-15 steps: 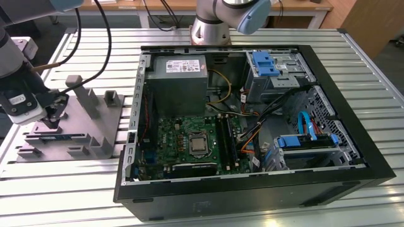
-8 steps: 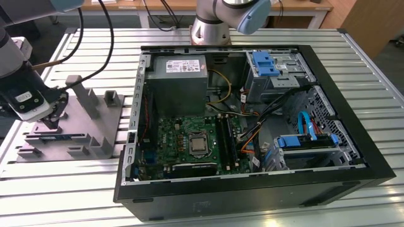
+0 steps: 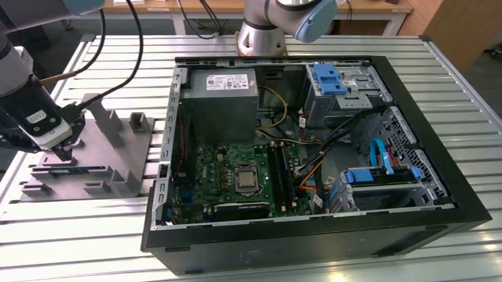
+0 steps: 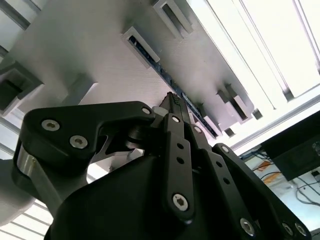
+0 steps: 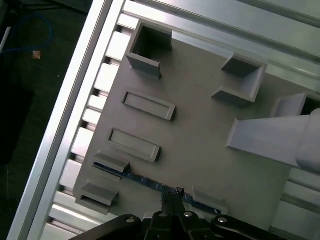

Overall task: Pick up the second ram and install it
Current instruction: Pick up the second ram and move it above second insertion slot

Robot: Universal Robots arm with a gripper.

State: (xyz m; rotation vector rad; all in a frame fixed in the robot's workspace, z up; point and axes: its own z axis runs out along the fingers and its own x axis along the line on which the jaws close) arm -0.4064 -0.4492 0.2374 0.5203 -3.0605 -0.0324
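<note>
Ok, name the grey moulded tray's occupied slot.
The slot at the gripper: a thin blue-green ram stick stands in it; the other visible pockets are empty.

One slatted metal surface [image 3: 79,235] carries one open computer case [image 3: 314,241] and one grey tray [image 3: 117,158]. Inside the case are one grey power supply [image 3: 223,106], one green circuit board [image 3: 220,176] with one processor socket [image 3: 246,178], and two blue brackets [image 3: 330,79] [image 3: 365,175]. The tray holds one memory stick [image 5: 142,179]. In the first wrist view the tray shows two shallow rectangular recesses [image 5: 148,105] [image 5: 134,145] and three deeper square pockets [image 5: 150,42] [image 5: 242,75]. There is one gripper [image 5: 173,196], its two jaws shut on nothing.
</note>
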